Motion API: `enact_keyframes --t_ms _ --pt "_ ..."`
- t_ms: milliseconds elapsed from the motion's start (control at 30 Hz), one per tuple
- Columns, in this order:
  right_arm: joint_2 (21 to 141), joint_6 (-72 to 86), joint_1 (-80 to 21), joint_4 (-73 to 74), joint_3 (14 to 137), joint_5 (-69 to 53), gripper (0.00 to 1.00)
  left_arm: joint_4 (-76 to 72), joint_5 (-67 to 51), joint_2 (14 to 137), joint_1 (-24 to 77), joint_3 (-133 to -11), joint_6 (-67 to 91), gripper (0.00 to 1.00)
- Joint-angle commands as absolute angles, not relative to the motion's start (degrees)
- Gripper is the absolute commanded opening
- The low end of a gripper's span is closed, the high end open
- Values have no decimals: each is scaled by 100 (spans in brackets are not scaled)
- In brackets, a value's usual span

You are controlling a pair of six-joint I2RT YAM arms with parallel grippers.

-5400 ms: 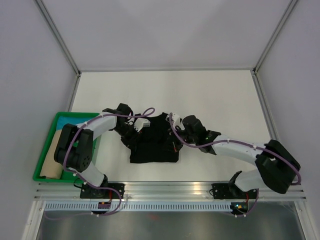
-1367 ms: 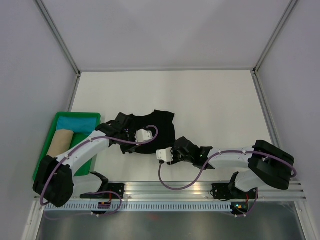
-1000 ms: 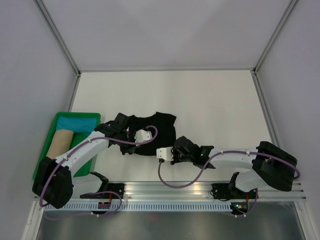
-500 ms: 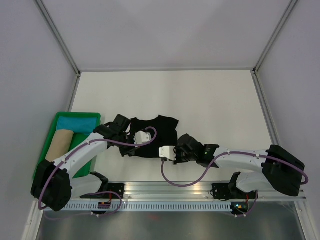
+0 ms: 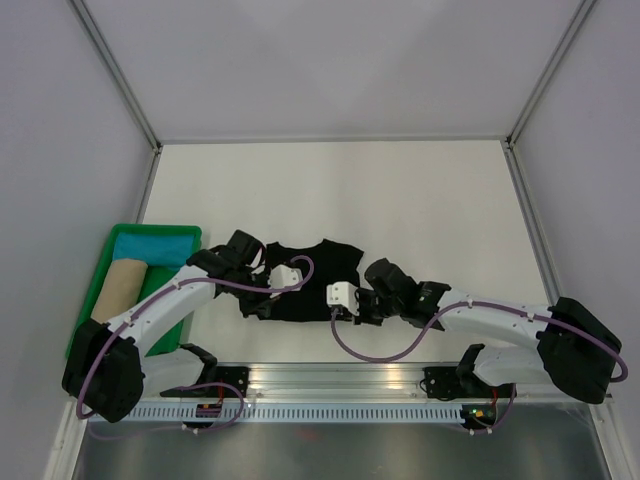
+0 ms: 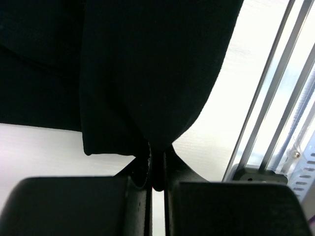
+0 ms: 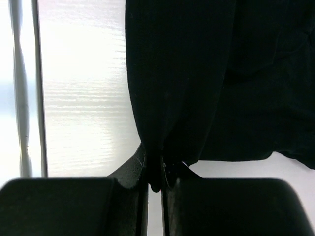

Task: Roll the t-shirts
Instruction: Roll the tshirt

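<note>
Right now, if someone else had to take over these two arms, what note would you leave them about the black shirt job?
Left tool: shut on the near edge of the black t-shirt.
Right tool: shut on the same edge, further right.
The t-shirt lies spread out on the table with its near edge lifted, close to the arms' bases; a beige roll sits in the green tray.
Done: near edge pinched at two points.
Left: roll this shirt; no roll shows yet.

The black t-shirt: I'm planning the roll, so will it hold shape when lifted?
Probably floppy: the t-shirt fans out in soft folds from the left tool. Likely light: the right tool holds it by a thin edge. It may slide easily on the smooth table.
</note>
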State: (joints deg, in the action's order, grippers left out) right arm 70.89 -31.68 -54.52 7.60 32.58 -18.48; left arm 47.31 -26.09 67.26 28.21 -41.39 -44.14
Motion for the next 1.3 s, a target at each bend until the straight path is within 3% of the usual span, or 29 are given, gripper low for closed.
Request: enact_keyframes --t_ms 0,367,533,567,600,700,833,900,1033,1067,1133,1167,1267 --pt "7031 -2822 -5177 914 3533 -2739 0 5097 -2733 6820 2777 -4403 -4491 2" --pt "7531 -3515 -4528 2618 4367 -4198 0 6214 -3304 6996 2620 -4570 -5246 2" --pt "8296 -3445 -3869 2812 4868 -5087 0 6003 -3533 7689 2154 -4912 -5396 9" --pt "8410 -3332 -3632 2786 4913 -5202 0 5986 -3629 7795 2005 -5070 -5388 13" --pt "8637 -3235 -3525 2690 4948 -5290 0 5951 -3665 7987 1917 -5150 -5353 26" --pt "9069 -3138 -3314 2689 5159 -5502 0 5950 -3954 8103 1522 -5326 -5405 48" --pt "9325 -3094 -3243 2795 5343 -5502 0 5950 -4183 7894 1310 -5178 -5476 58" --pt "9369 -3033 -3217 2751 5353 -5484 0 5915 -4385 7779 1310 -5081 -5449 75" --pt "9334 -2980 -3182 2681 5317 -5449 0 4832 -4509 7655 1327 -4695 -4801 78" --pt "9334 -2962 -3182 2681 5317 -5441 0 4573 -4352 7760 1327 -4650 -4381 77" --pt "9378 -2892 -3182 2672 5344 -5414 0 4342 -4385 7909 1327 -4658 -4246 62" --pt "9395 -2813 -3182 2646 5344 -5353 0 4368 -4516 8041 1327 -4728 -4167 34" --pt "9256 -1981 -3251 2488 5300 -4751 0 4700 -4640 7963 1327 -4702 -4340 3"
